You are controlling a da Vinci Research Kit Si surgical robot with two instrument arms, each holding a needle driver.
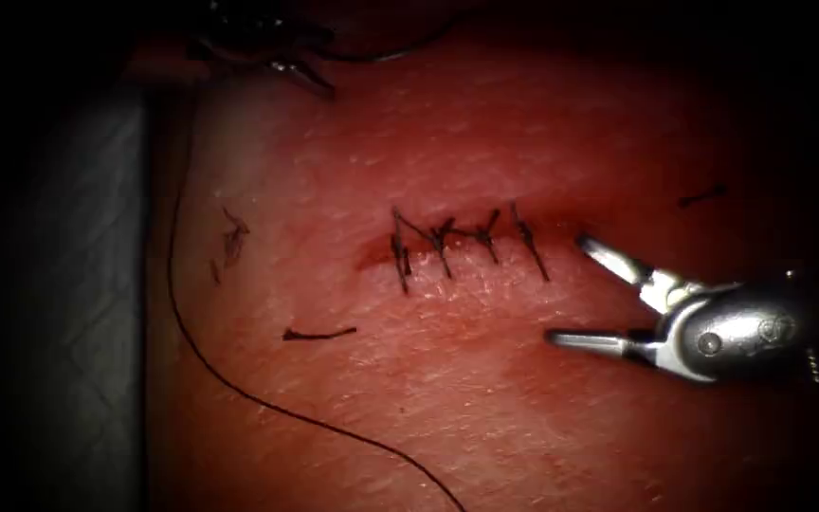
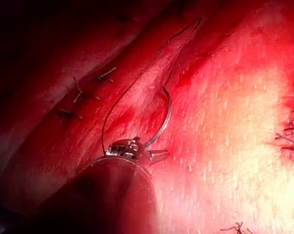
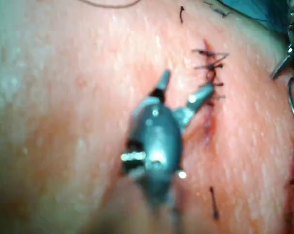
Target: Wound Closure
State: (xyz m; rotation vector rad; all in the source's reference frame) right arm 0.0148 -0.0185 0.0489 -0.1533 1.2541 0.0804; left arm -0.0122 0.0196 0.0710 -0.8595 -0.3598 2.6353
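The cut [image 1: 466, 248] in the tissue [image 1: 485, 398] carries several dark stitches [image 1: 443, 245]. My right tool [image 1: 571, 289] hovers at the cut's right end, jaws open and holding nothing; it is also in the right wrist view [image 3: 183, 87], beside the stitches [image 3: 210, 63]. My left tool [image 2: 146, 148] is shut on the curved needle [image 2: 165, 117] near one end. The needle arcs up free of the tissue, and thread [image 2: 137, 83] trails from it. In the endoscope view the left tool [image 1: 296, 68] sits dim at the far upper left, well away from the cut.
A long thread [image 1: 174, 303] runs down the tissue's left side and across the front. Cut ends of thread lie left of the cut [image 1: 319, 334], further left [image 1: 234, 237] and right of it [image 1: 703, 196]. Grey cloth [image 1: 78, 284] borders the tissue's left edge.
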